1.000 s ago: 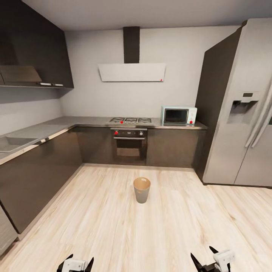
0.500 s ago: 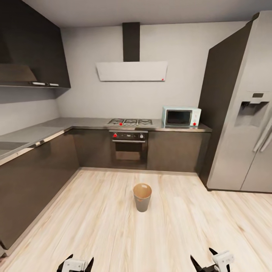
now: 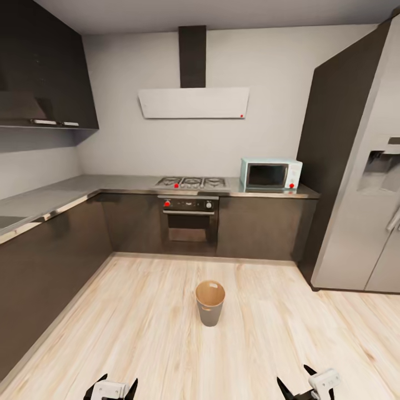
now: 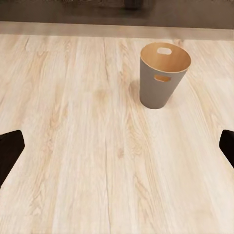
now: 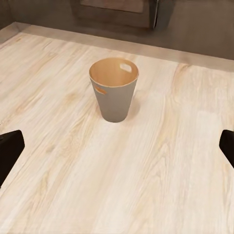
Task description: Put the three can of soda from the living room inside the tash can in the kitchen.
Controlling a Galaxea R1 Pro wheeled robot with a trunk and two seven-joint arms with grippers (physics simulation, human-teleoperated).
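1. Grippers came first: the left gripper (image 3: 111, 388) sat at the bottom left of the head view and the right gripper (image 3: 304, 385) at the bottom right, both with fingers spread wide and nothing between them.
2. Each wrist view showed dark fingertips (image 4: 9, 148) at the side edges of the frame, far apart, with bare pale wood floor (image 3: 139, 333) between them.
3. Ahead of both grippers, near the lower centre of the head view, the tash can (image 3: 210, 302) stood upright on the floor, well apart from the grippers and from the cabinets. Its orange-brown inside looked empty as far as the wrist views showed (image 5: 115, 90).
4. Farther out, toward the centre of the frame, stood the oven (image 3: 188, 220) under the hob, a pale blue microwave (image 3: 270, 174) to its right on the counter, and the steel fridge (image 3: 366, 183) at the right edge.
5. Judged from this, the task looked barely begun: no can of soda was held or lay in the bin, so all three apparently remained to be fetched and dropped in.
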